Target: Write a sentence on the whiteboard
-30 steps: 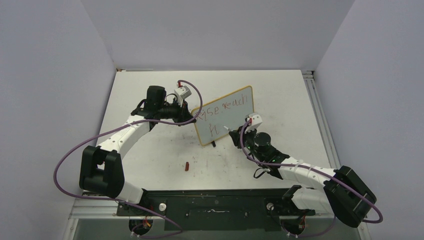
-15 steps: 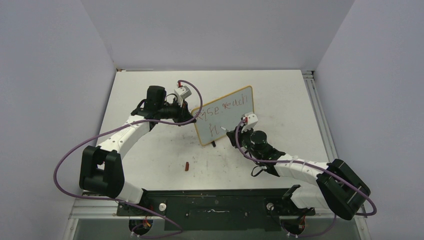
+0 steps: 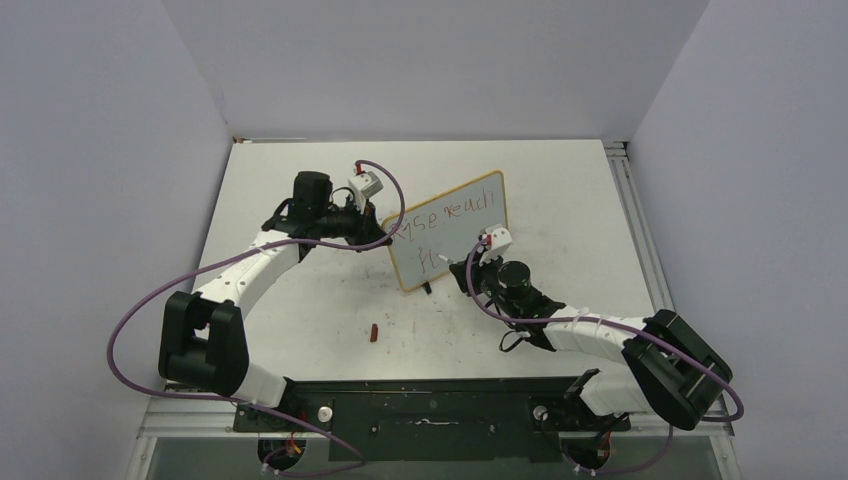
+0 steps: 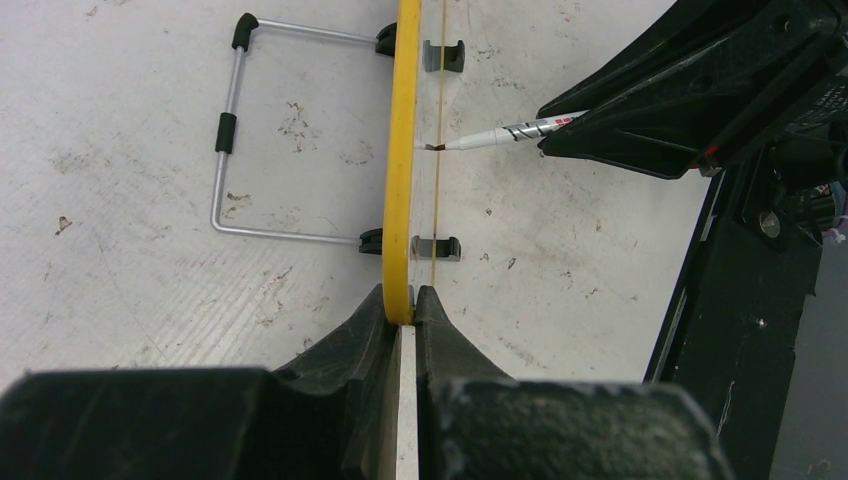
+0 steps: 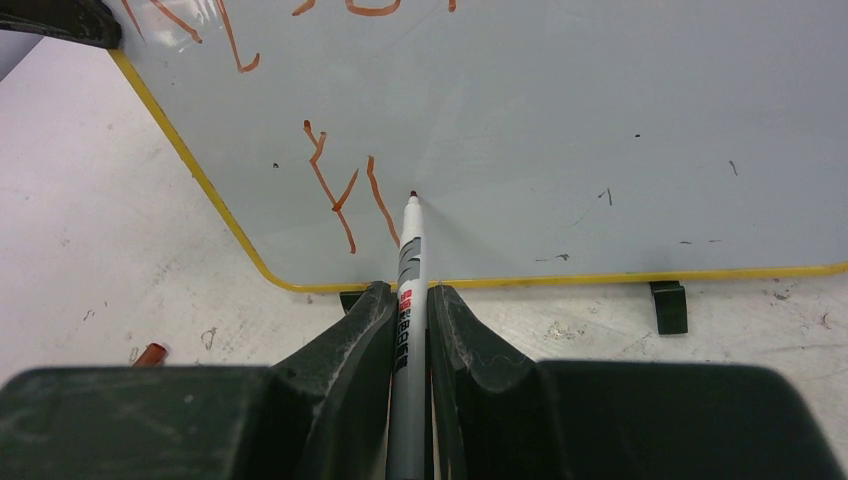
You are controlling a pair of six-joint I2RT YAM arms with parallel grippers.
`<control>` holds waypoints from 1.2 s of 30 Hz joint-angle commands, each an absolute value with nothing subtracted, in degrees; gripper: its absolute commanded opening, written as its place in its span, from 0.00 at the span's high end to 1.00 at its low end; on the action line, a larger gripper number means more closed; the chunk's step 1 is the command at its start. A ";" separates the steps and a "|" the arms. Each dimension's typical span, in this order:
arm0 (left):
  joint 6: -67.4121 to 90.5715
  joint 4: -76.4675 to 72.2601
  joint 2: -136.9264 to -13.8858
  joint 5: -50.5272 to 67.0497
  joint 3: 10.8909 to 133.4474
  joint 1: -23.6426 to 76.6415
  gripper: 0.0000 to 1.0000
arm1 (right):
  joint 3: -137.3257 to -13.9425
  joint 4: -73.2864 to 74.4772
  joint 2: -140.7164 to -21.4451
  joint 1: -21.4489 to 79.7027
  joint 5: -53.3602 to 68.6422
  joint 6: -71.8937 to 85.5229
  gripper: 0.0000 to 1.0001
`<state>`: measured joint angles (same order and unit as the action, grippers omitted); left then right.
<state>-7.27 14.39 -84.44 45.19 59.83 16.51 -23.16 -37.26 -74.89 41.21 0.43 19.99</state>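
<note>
The whiteboard (image 3: pixel 452 236) stands upright mid-table on its black feet, its yellow frame (image 4: pixel 405 150) edge-on in the left wrist view. My left gripper (image 4: pixel 402 300) is shut on the board's left edge (image 3: pixel 388 232). The sentence (image 3: pixel 446 214) shows as red-brown letters, with a short second line (image 5: pixel 340 195) below. My right gripper (image 5: pixel 408 300) is shut on a grey marker (image 5: pixel 408 255). The marker (image 4: pixel 505 133) has its tip at the board's face, just right of the last stroke. In the top view, the right gripper (image 3: pixel 464 268) sits at the board's lower front.
A small red marker cap (image 3: pixel 374 331) lies on the table in front of the board, and the cap (image 5: pixel 150 353) also shows at left in the right wrist view. The board's wire stand (image 4: pixel 228 130) juts out behind it. Grey walls close three sides.
My right gripper with the marker has shifted slightly left along the board's lower line, its arm swinging in, and a stroke has been added. The left arm and board have not moved.
</note>
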 commanded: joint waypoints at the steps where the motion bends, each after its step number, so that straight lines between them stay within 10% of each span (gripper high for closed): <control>1: -9.14 15.82 -83.76 45.43 60.98 17.16 1.00 | -24.24 -41.44 -75.66 40.88 0.18 19.98 0.95; 36: -9.14 15.82 -83.71 45.53 60.97 17.14 1.00 | -26.40 -39.66 -71.84 41.64 -0.99 19.62 0.95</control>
